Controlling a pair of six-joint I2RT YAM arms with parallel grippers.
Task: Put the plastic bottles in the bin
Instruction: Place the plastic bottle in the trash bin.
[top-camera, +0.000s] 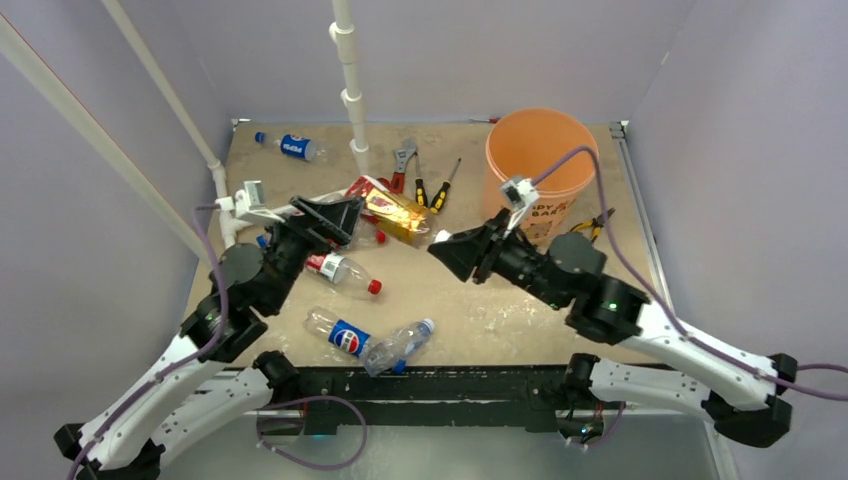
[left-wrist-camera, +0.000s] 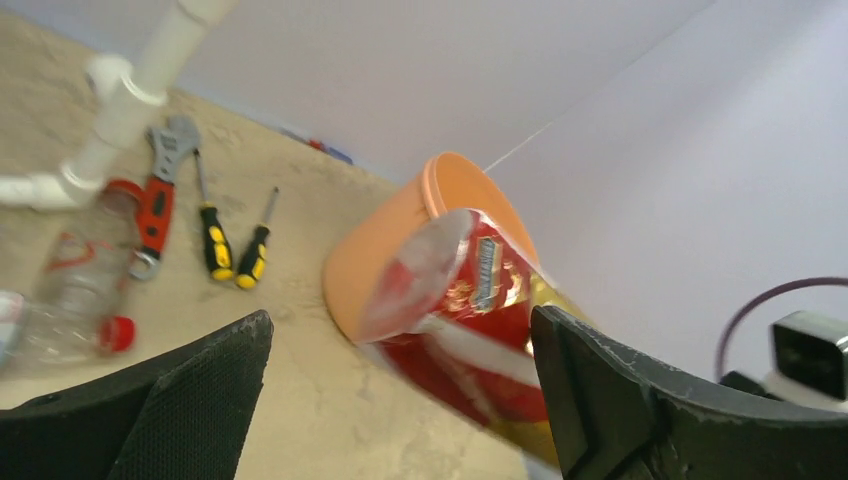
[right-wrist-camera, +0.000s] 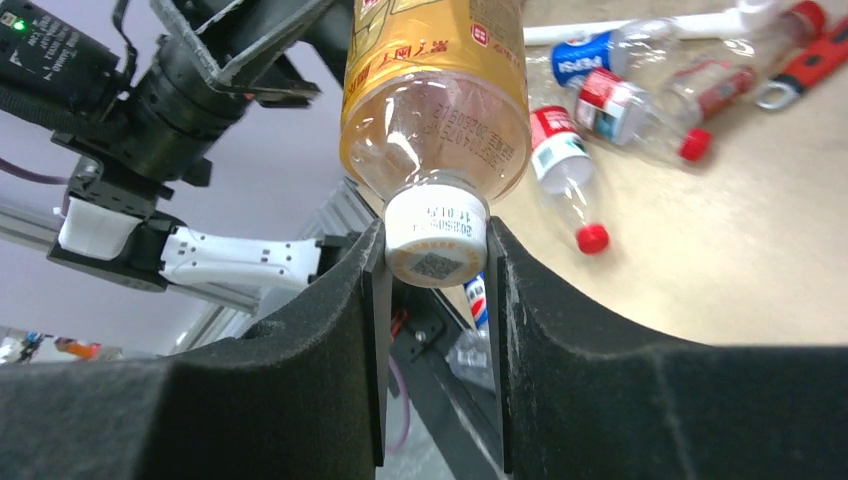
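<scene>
Now right fingers (right-wrist-camera: 300, 400) pinch amber bottle (right-wrist-camera: 435, 90) cap; left fingers (left-wrist-camera: 200, 410) spread wide, gripping nothing; arms angled inward.

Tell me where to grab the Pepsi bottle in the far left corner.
Best grip the clear plastic bottle with the blue Pepsi label across its labelled middle, coming straight down: it lies flat on its side, nothing touching it.

The left pincer (left-wrist-camera: 400, 330) stands spread wide, its black fingers (left-wrist-camera: 200, 390) low in the frame. Between them sits a red-and-gold labelled bottle (left-wrist-camera: 470, 330), tilted, in front of the orange bin (left-wrist-camera: 385, 250). On the sandy surface (left-wrist-camera: 300, 400) to the left lie a red-handled wrench (left-wrist-camera: 158, 200), two yellow-black screwdrivers (left-wrist-camera: 215, 245), a white pipe (left-wrist-camera: 130, 90) and a clear red-capped bottle (left-wrist-camera: 75, 290).
</scene>
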